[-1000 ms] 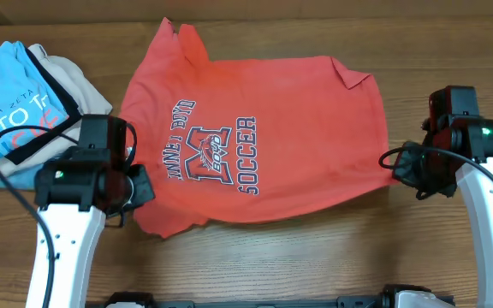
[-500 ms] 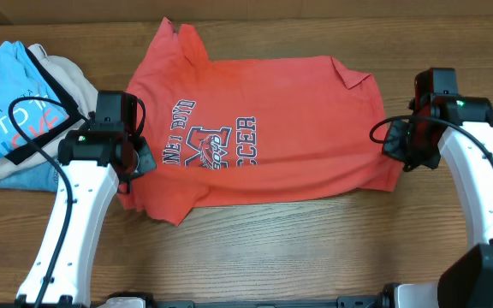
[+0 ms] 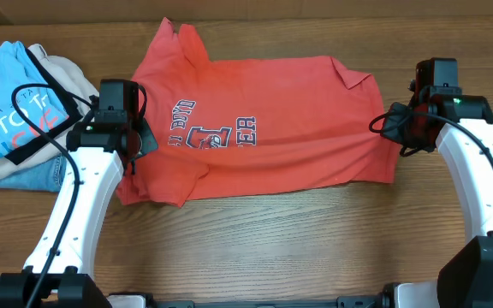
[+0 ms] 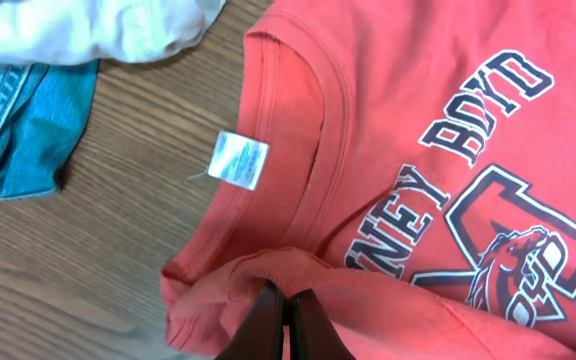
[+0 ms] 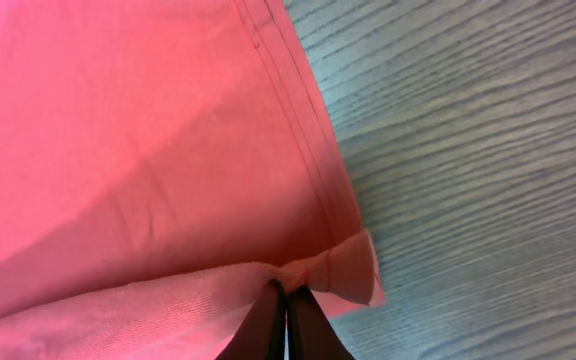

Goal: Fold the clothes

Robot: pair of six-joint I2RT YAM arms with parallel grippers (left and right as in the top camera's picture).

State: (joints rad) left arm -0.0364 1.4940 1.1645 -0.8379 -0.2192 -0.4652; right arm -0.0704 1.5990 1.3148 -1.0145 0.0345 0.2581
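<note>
**Overhead and wrist views.** The coral-red T-shirt [image 3: 264, 120] lies on the wooden tabletop [image 3: 315, 248] between the two arms, print side up, with its near edge lifted and turned over so that part of the chest lettering [image 4: 488, 180] is covered. The left hand [image 4: 284, 305] is closed on a bunched fold of fabric near the collar, just below the small white tag [image 4: 238, 160], and the right hand [image 5: 286, 300] is closed on the hem corner at the shirt's opposite end. A light-blue T-shirt [image 3: 7, 111] and a beige garment [image 3: 67, 73] lie piled at the tabletop's left side, beside the left arm.
</note>
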